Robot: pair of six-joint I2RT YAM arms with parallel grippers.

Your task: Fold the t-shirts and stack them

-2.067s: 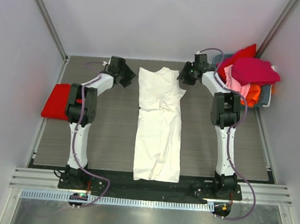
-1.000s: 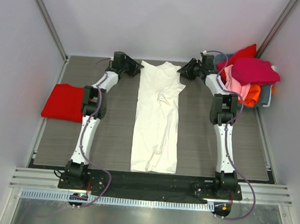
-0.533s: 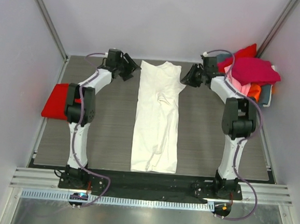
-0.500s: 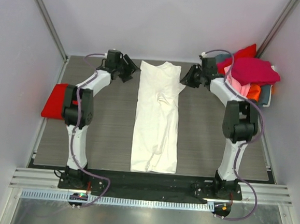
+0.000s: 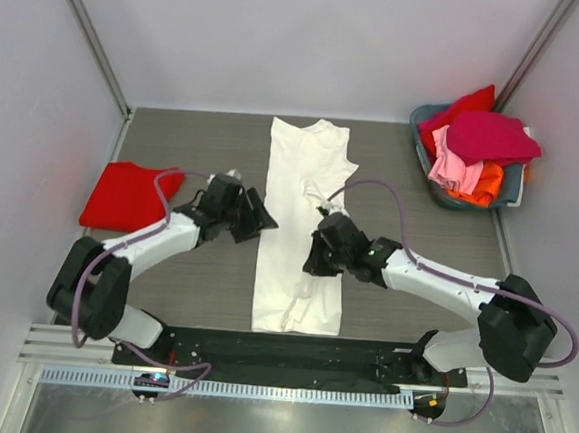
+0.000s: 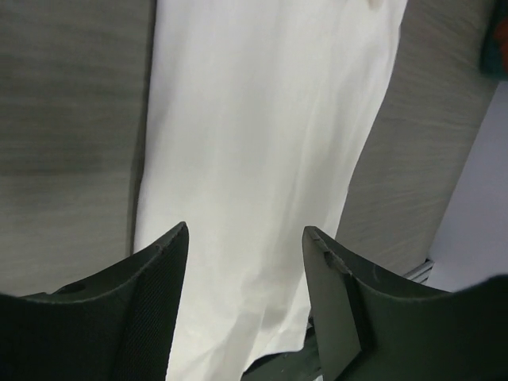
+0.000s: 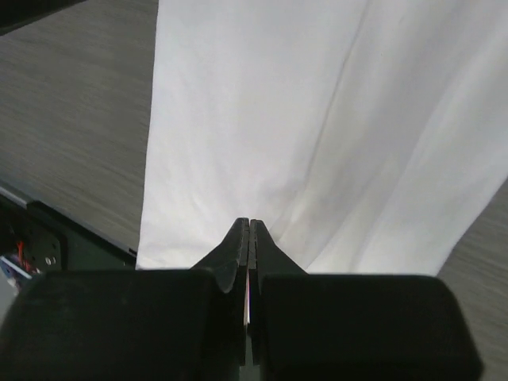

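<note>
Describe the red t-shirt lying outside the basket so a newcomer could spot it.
Take the grey table, with the long white t-shirt down its middle. At its left edge lies the red t-shirt, flat and alone. The other red cloth sits heaped in the basket at the far right corner.

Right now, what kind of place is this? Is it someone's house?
Probably a robot test booth, not a house: plain pale walls box in a grey wood-grain table, two white-and-black robot arms are bolted at its near edge, and a long white folded t-shirt lies between them.
</note>
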